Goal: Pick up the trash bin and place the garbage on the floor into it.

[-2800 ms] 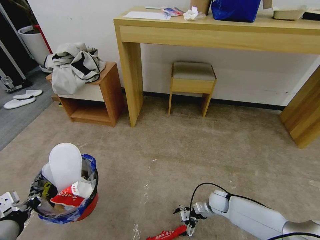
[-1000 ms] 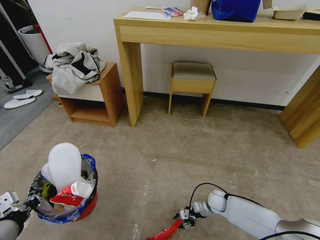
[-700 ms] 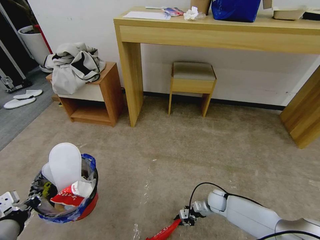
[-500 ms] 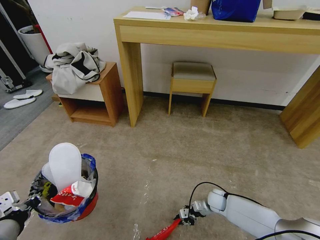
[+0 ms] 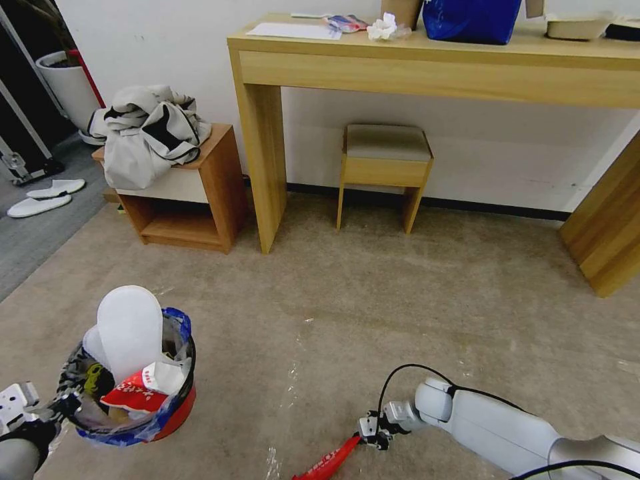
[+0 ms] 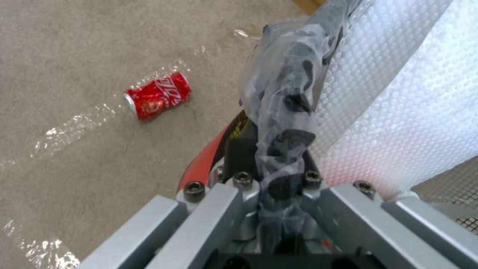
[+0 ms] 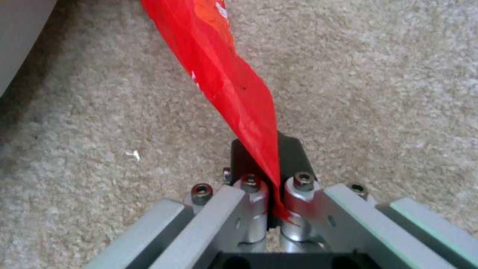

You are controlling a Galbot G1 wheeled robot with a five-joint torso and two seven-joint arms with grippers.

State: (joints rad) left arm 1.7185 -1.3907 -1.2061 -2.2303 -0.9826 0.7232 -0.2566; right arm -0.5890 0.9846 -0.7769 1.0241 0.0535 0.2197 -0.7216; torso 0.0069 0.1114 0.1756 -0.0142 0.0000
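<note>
The red trash bin [image 5: 175, 419] hangs at the lower left, stuffed with a white slipper [image 5: 130, 330] and a red wrapper [image 5: 137, 395]. My left gripper [image 5: 57, 407] is shut on the bin's bag-lined rim [image 6: 283, 112], seen close up in the left wrist view. Low in the middle, my right gripper [image 5: 367, 435] is shut on the end of a long red wrapper [image 5: 328, 461] that trails down to the beige carpet floor [image 5: 373, 300]; the right wrist view shows the red wrapper [image 7: 234, 89] pinched between the fingers. A red can [image 6: 157, 95] lies on its side on the carpet.
A wooden desk [image 5: 427, 67] stands along the back wall with a small stool [image 5: 385, 167] under it. A low wooden side table [image 5: 193, 200] carries crumpled clothes [image 5: 147, 130]. Two white slippers [image 5: 43, 197] lie on the grey flooring at far left. The desk's other leg stands right.
My right gripper closed on the red wrapper. The left arm and the bin have stayed put.
</note>
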